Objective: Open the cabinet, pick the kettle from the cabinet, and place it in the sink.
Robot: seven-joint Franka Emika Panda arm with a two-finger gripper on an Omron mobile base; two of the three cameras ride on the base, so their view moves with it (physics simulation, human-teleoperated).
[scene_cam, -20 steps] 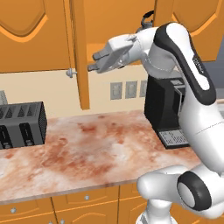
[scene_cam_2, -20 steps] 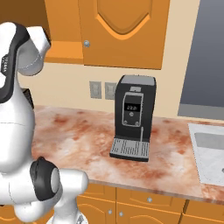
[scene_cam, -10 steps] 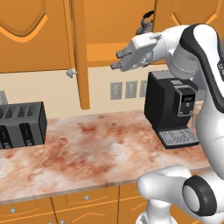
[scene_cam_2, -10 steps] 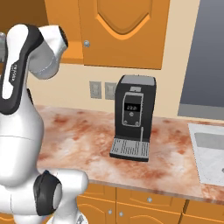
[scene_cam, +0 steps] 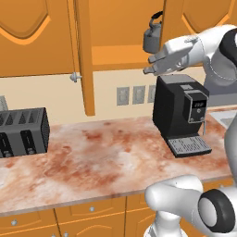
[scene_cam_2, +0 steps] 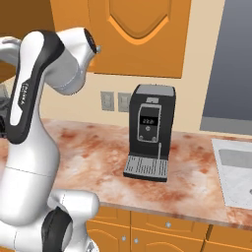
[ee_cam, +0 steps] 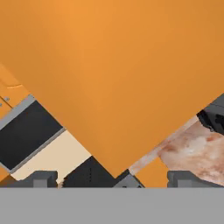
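Left base view: kettle [scene_cam: 152,36] partly hidden behind cabinet [scene_cam: 85,55] door.

Bright, even, rendered light in all views, without a visible source. Soft shade inside the open cabinet [scene_cam: 125,32] and under the coffee machine [scene_cam_2: 147,133] on the counter [scene_cam: 92,157]. No glare, no blur, no bending at the edges. Flat orange, without detail, across the hand view.
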